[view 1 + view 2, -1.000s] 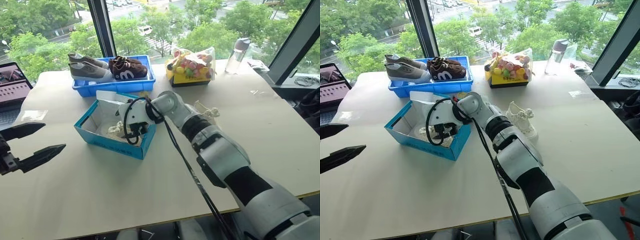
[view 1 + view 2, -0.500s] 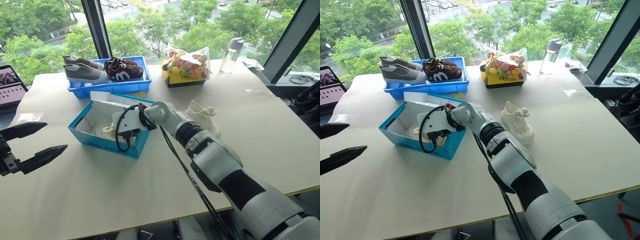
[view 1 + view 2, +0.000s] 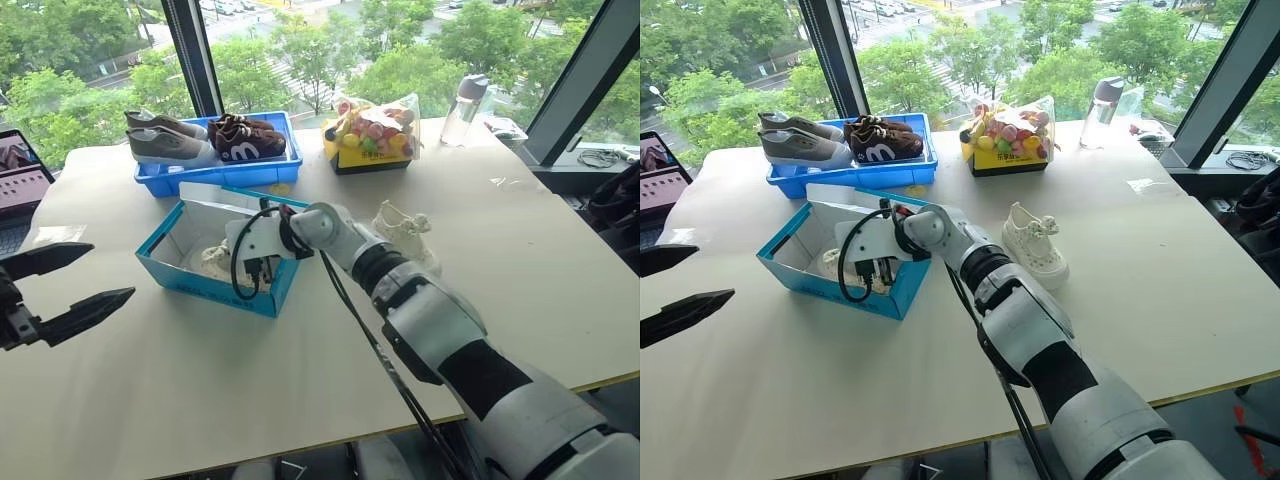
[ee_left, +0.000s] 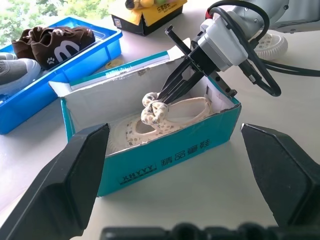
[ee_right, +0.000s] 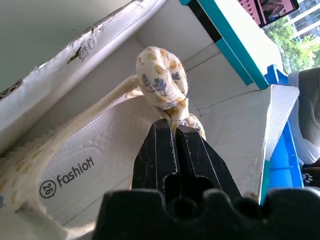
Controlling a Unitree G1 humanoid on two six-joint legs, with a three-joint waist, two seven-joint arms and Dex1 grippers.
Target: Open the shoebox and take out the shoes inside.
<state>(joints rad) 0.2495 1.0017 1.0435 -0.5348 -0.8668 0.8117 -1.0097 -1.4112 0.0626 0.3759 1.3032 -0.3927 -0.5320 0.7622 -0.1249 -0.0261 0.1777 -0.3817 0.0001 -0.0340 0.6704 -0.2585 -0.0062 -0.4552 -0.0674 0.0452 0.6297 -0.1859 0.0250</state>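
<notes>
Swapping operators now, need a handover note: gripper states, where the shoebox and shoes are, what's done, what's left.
Right gripper: shut on the bow strap of the cream-white patterned shoe in the box.
Left gripper: open, holds nothing, off to the left of the box.
Bright blue cardboard shoebox: open on the white table, lid up.
Second cream-white shoe: already out, standing on the table right of the box.
Done: box opened, one shoe removed, second shoe gripped.
Left: lift the gripped shoe out and set it down, probably beside its mate.
</notes>
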